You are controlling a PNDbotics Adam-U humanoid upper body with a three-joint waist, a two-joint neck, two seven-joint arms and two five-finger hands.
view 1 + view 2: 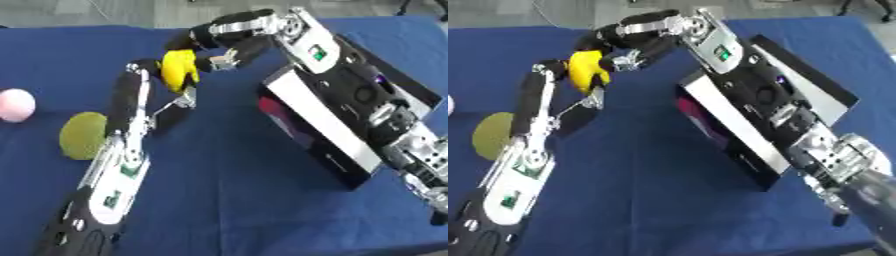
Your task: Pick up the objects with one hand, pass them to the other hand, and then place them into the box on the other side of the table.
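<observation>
Blue cloth-covered table point(245, 200); white-walled open box point(319, 132) at right. Mid-air above table: yellow banana-shaped object point(179, 69), left hand point(162, 80) curled round it, right hand point(226, 42) open at its top. Advice: right hand secures before left lets go.

Both head eyes look steeply down, sharing the blue table point(262, 210) and box point(324, 135).

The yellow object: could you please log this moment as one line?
stage: handover | yellow object: between both hands, above table | left hand: shut on it | right hand: touching it | box: right
</observation>
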